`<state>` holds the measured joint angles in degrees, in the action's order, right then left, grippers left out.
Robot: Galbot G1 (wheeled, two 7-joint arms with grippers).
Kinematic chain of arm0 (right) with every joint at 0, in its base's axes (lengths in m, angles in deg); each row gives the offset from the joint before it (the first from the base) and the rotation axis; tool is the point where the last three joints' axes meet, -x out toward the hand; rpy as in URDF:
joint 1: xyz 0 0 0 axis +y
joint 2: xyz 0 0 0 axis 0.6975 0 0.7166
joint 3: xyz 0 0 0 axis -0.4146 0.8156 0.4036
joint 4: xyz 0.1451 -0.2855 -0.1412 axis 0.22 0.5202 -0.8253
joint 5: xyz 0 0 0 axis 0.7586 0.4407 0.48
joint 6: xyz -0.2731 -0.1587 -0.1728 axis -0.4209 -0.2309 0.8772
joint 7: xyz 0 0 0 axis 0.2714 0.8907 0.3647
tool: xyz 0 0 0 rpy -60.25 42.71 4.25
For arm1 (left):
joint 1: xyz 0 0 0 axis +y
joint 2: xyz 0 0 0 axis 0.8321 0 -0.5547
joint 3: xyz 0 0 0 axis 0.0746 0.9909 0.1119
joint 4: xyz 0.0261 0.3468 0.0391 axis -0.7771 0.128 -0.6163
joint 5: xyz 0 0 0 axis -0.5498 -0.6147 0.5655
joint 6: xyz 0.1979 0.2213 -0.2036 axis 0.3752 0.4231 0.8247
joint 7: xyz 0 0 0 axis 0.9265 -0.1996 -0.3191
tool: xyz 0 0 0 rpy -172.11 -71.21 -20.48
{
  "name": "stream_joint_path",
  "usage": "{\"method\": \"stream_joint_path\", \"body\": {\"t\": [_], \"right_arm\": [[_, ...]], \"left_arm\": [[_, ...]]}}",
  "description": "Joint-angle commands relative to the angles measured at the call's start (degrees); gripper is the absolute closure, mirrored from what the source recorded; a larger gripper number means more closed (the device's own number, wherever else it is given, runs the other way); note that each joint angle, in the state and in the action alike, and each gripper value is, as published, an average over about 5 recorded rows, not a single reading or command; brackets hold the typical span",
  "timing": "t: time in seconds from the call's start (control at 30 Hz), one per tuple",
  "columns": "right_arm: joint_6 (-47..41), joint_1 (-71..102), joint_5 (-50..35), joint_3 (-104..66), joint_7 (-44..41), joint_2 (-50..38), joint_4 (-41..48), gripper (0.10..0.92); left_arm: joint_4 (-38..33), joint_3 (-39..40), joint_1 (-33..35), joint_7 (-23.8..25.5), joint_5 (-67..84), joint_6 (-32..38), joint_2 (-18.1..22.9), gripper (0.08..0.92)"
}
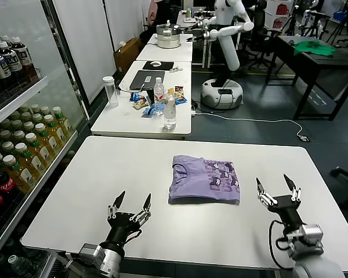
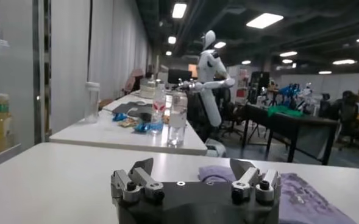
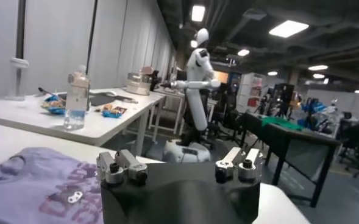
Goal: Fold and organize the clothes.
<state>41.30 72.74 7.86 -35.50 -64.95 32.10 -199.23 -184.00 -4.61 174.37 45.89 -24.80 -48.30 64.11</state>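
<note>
A lavender T-shirt (image 1: 204,180) with small dark printed figures lies folded into a neat rectangle on the white table (image 1: 104,174), a little right of centre. It also shows in the left wrist view as purple cloth (image 2: 301,192) and in the right wrist view as printed fabric (image 3: 39,189). My left gripper (image 1: 131,202) stands open near the table's front edge, left of the shirt, holding nothing. Near the front right, my right gripper (image 1: 274,185) is open and empty too, just right of the shirt and apart from it.
A second white table (image 1: 145,116) behind carries water bottles (image 1: 170,113), snacks, a laptop and a clear cylinder (image 1: 111,91). Shelves of drink bottles (image 1: 23,150) line the left side. Another white robot (image 1: 223,52) and a dark table with green cloth (image 1: 314,47) stand farther back.
</note>
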Motion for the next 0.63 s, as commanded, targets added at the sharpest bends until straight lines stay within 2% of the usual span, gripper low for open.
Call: {"method": "stream_joint_path", "body": {"t": [0.03,0.63], "right_arm": [[1.90,11.27,3.08,-4.78,0.37,2.93,-8.24,0.203],[-1.07,10.61,1.06,-4.78,4.69,3.16,-9.59,0.203]], "left_arm": [[-0.12,0.32,-0.36,2.01,-0.56,0.78,0.23,0.177],[-0.68,0.18,0.14,2.01,-0.84,1.22,0.78,0.177]]}}
